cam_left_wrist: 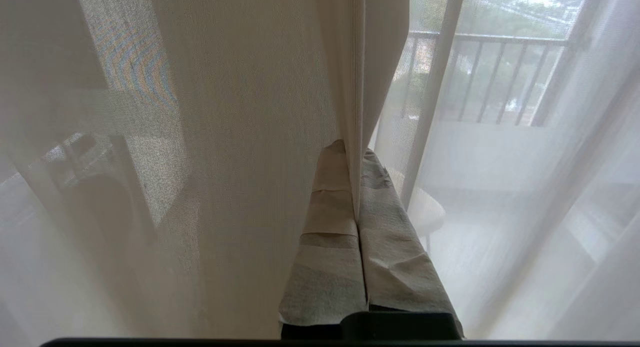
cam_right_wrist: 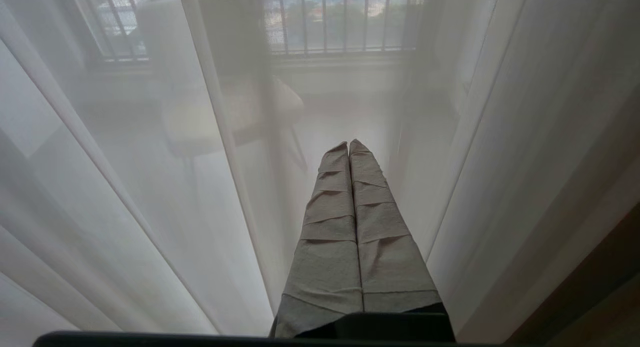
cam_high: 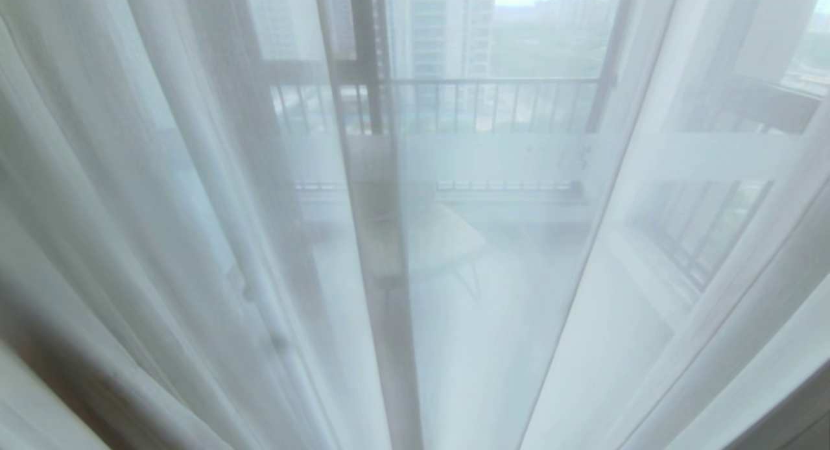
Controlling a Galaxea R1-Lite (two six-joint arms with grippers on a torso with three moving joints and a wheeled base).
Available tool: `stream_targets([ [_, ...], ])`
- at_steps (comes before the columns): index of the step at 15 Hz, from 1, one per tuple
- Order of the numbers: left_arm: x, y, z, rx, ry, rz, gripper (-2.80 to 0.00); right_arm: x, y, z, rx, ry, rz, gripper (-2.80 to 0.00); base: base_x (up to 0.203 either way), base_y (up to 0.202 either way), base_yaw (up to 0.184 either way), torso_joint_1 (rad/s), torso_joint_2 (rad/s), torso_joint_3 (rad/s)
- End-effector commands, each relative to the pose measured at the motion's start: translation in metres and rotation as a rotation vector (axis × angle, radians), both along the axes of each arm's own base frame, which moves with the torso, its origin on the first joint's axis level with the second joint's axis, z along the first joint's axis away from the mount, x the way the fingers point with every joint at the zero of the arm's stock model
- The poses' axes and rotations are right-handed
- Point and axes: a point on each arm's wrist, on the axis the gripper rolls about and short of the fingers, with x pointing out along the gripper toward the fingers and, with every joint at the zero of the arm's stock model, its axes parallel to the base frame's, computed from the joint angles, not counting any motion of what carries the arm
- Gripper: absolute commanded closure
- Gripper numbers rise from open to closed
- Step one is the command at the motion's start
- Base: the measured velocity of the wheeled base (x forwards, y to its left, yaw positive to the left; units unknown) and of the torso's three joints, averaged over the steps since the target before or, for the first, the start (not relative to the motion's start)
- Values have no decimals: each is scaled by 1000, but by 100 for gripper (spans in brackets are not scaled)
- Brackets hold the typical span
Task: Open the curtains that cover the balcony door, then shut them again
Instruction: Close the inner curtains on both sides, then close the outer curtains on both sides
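The pale see-through curtains (cam_high: 162,242) hang in long folds across the whole head view, and neither gripper shows there. Through them I make out the balcony door's dark frame (cam_high: 366,80) and its frosted band (cam_high: 519,155). In the left wrist view my left gripper (cam_left_wrist: 356,152) is shut on a vertical fold of the curtain (cam_left_wrist: 356,97), which runs between its tape-wrapped fingers (cam_left_wrist: 330,212). In the right wrist view my right gripper (cam_right_wrist: 348,144) is shut with nothing between its fingers, close in front of the curtain fabric (cam_right_wrist: 125,187).
Behind the glass stand a pale chair (cam_high: 447,239) and the balcony railing (cam_high: 493,83). A darker brown strip (cam_right_wrist: 600,287) borders the fabric beside the right gripper.
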Motion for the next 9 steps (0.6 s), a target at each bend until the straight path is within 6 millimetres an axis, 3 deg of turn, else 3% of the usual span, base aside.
stream_targets([
  [1, 0, 0, 0, -1, 0, -2, 0, 0, 0, 0, 0, -1, 0, 0, 0, 0, 0, 0, 0, 0],
  [9, 1, -3, 3, 1, -10, -42, 0, 0, 0, 0, 0, -1, 0, 0, 0, 0, 0, 0, 0, 0],
])
